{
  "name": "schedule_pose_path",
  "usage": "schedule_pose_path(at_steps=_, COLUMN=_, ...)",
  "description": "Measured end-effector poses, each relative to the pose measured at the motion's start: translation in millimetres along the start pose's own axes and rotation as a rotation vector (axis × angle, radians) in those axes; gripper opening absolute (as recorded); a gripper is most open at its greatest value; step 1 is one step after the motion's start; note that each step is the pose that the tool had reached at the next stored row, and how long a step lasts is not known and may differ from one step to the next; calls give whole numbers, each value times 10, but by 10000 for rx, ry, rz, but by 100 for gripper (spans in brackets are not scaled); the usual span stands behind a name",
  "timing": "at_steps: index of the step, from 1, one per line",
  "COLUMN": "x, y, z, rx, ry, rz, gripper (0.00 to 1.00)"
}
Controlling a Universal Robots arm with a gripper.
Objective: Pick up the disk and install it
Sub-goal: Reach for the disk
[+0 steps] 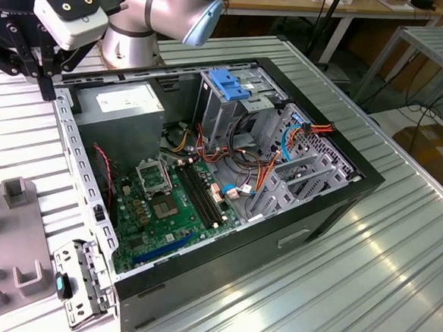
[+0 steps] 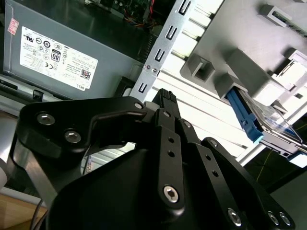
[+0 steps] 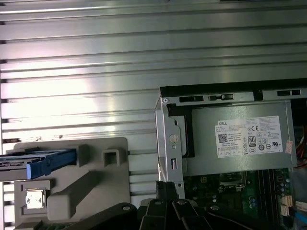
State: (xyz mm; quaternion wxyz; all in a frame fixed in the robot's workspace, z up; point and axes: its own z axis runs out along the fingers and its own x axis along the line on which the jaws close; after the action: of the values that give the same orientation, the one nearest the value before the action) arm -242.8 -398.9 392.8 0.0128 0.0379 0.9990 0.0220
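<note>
In the exterior view an open computer case [image 1: 309, 218] lies on its side on a slatted metal table [image 1: 380, 291]; the grey power supply [image 1: 126, 112] fills one corner of the case; the drive cage [image 1: 227, 90] with its blue handle stands just beside the power supply, on the exterior view's right of it; the green motherboard [image 1: 170, 200] lies on the case floor next to the power supply, on the side nearer the camera; the arm [image 1: 160, 13] hangs above the case edge behind the power supply; a grey fixture [image 1: 8, 231] rests on the table outside the case, well apart from the power supply.

In the second wrist view the gripper [image 2: 165, 96] hovers over the case's perforated rim [image 2: 165, 38], near the labelled face of the power supply; its fingers are pressed together with nothing between them; the disk [image 2: 271, 117] sits in a slot of the fixture, across the rim from the power supply and well apart from it; its blue side rail [image 2: 242, 115] shows along one edge; the gripper is apart from the disk.

In the first wrist view the joined fingertips of the gripper [image 3: 165, 188] lie over the rim, just beside the power supply's corner; the disk [image 3: 24, 159] is seen edge-on in the fixture, well apart from the power supply, with slatted table between.
</note>
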Motion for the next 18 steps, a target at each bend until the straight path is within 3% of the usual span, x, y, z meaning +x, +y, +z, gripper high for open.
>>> schedule_pose_path(at_steps=18, x=98, y=-7, z=-1, rx=1, ry=8, rz=0, gripper=11)
